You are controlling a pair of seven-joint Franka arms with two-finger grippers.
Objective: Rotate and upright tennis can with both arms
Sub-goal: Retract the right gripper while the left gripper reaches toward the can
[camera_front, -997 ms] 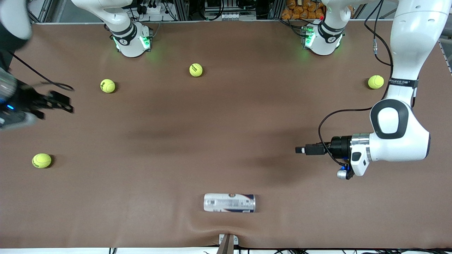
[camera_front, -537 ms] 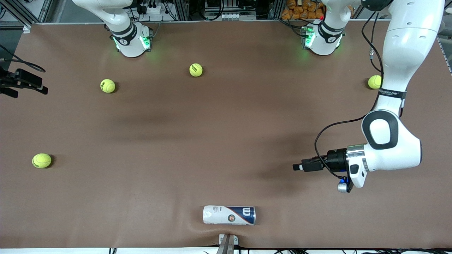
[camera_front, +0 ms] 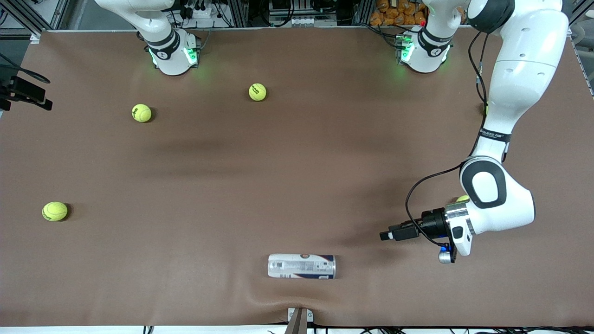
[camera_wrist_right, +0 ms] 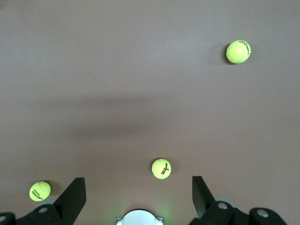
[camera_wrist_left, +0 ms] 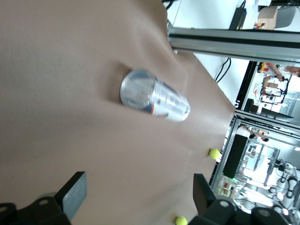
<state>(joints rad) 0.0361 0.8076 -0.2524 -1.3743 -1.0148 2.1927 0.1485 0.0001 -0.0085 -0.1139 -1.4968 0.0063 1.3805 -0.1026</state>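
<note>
Tennis can (camera_front: 301, 266): lying flat, ungrasped; we have uprighting left. Left gripper (camera_front: 386, 235) beside it, right gripper (camera_front: 28, 95) waiting: jaws wide

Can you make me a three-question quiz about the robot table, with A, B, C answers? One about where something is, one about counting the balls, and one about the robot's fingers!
1. Where does the tennis can lie?
A. Near the front camera's edge of the table
B. Between the arm bases
C. In a gripper

2. How many whole tennis balls show in the front view?
A. One
B. Three
C. Seven

3. How are the left gripper's fingers?
A. Shut on the can
B. Holding a ball
C. Open, holding nothing

Answers: 1 A, the can is on its side low in the front view. 2 B, three show whole; a fourth peeks from under the left arm. 3 C, the left wrist view shows the fingers spread apart, the can farther off.
</note>
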